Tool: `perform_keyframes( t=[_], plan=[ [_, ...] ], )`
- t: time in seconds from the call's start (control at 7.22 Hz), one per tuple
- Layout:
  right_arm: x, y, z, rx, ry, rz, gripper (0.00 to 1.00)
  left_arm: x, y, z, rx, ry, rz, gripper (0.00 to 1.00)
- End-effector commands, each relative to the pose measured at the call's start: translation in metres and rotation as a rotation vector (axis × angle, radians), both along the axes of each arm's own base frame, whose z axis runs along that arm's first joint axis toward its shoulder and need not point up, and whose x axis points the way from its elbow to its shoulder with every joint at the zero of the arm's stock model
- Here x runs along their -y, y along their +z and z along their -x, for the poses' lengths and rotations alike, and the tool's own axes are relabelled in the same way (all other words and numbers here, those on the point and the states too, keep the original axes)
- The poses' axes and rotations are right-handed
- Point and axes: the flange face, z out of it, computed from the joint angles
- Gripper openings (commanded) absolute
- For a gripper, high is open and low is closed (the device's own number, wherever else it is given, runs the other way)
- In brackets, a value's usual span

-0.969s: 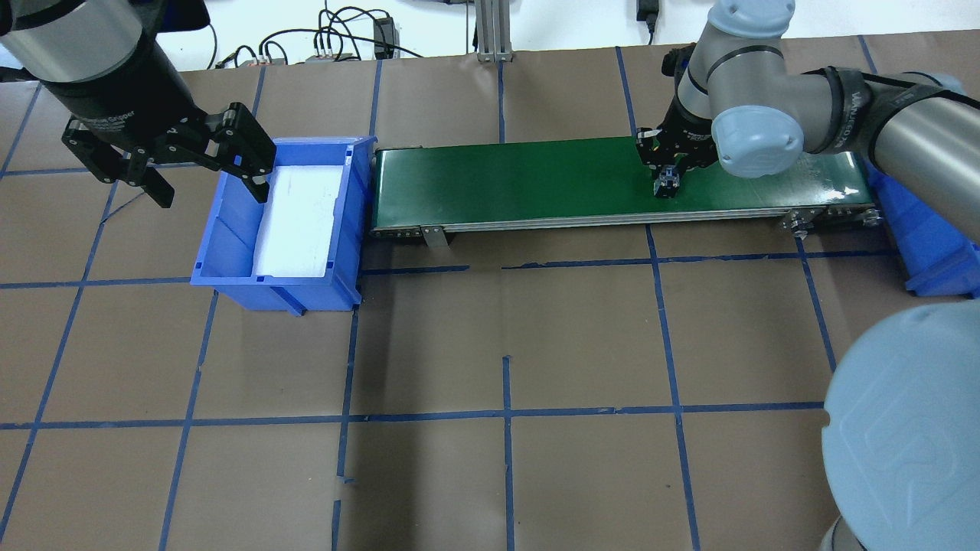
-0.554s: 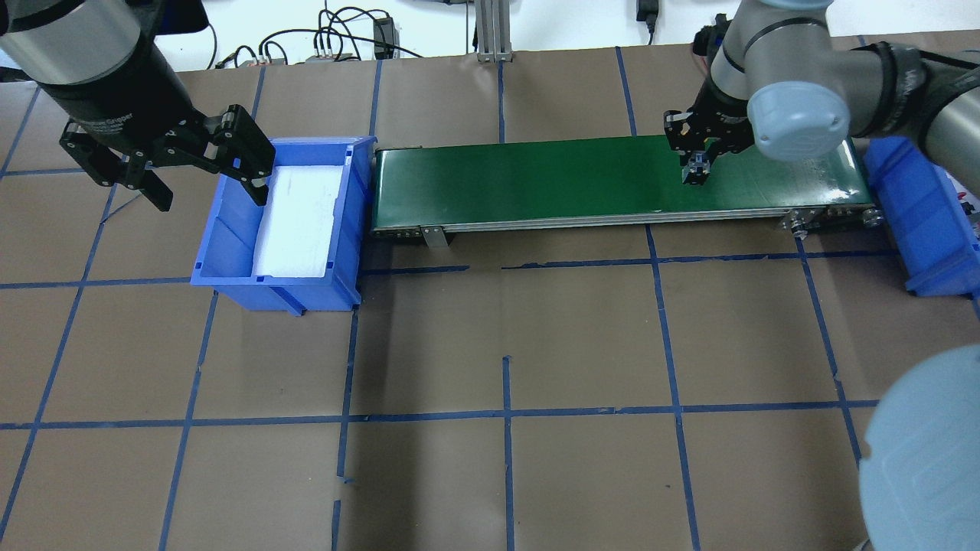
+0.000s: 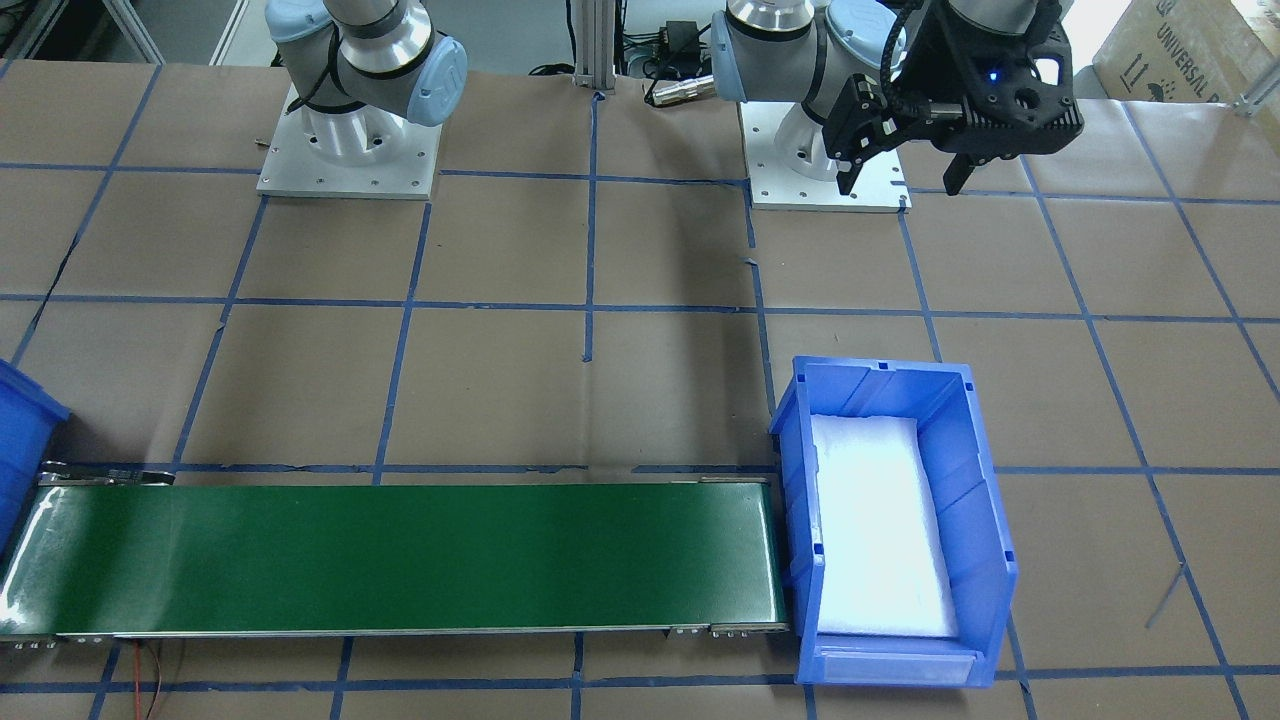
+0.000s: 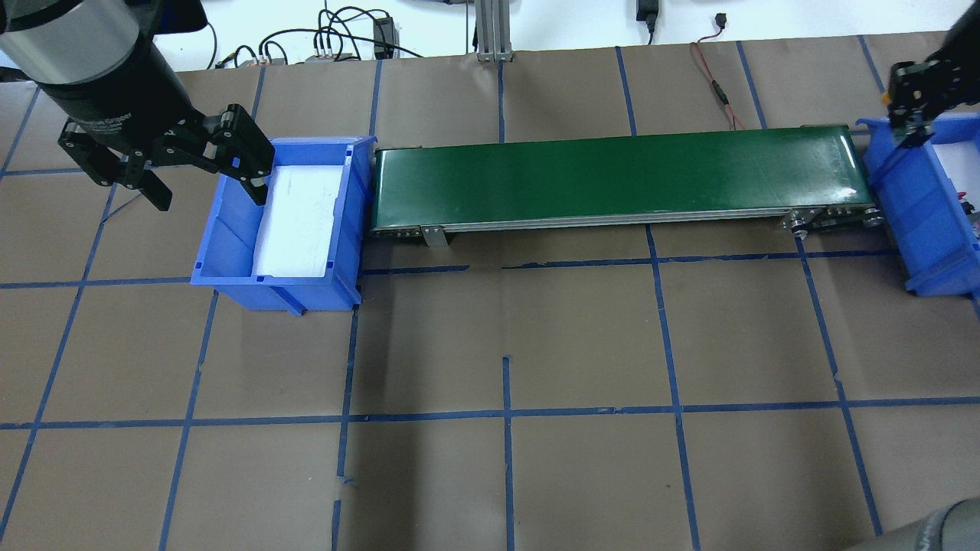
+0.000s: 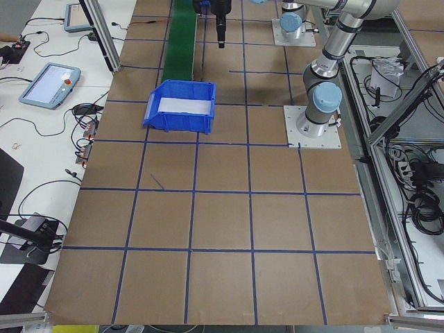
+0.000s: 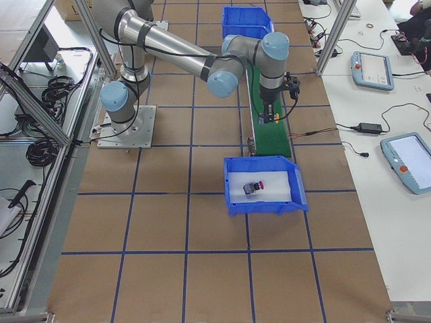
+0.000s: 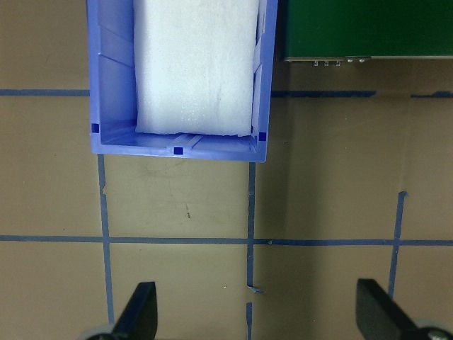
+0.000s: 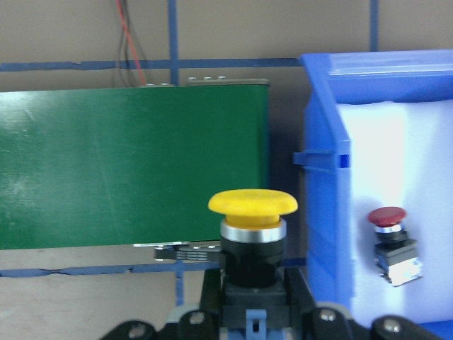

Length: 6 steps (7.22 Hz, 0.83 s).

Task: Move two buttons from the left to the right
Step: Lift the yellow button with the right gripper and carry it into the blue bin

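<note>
My right gripper point(image 8: 253, 315) is shut on the yellow button point(image 8: 253, 212), holding it by its black contact block with the cap pointing sideways. It hangs over the green belt's right end, at the wall of the right blue bin point(image 8: 324, 212); the overhead view shows it there too point(image 4: 909, 107). The red button point(image 8: 388, 234) lies on white foam inside that bin and also shows in the exterior right view point(image 6: 254, 188). My left gripper point(image 4: 208, 187) is open and empty, raised above the table in front of the left blue bin point(image 4: 230, 256).
The green conveyor belt point(image 4: 612, 176) runs between the two bins and carries nothing. The left bin point(image 3: 985, 500) holds only a white foam pad point(image 7: 195, 64). A red cable point(image 4: 716, 84) lies behind the belt's right end. Brown table with blue tape lines around.
My right gripper has carried the yellow button to the right along the belt, from its right-middle part to the right bin's edge. My left gripper has stayed where it was, open.
</note>
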Motion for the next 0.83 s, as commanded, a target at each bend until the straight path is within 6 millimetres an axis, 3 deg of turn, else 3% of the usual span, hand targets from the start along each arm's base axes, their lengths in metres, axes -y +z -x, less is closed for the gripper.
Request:
perform_keyframes(
  t=[0.0, 0.14, 0.28, 0.69],
  plan=[
    [0.009, 0.004, 0.090, -0.021, 0.023, 0.004, 0.05, 0.000, -0.001, 0.000, 0.000, -0.001, -0.001, 1.00],
    [0.027, -0.015, 0.117, -0.008, 0.030, -0.020, 0.05, 0.000, -0.001, 0.000, 0.000, -0.001, -0.001, 1.00],
    [0.040, -0.048, 0.136, 0.026, 0.037, -0.047, 0.05, 0.000, -0.001, 0.000, 0.001, -0.002, -0.001, 1.00],
    [0.055, -0.100, 0.147, 0.042, 0.042, -0.043, 0.04, 0.000, -0.001, 0.000, 0.001, -0.002, -0.001, 1.00]
  ],
)
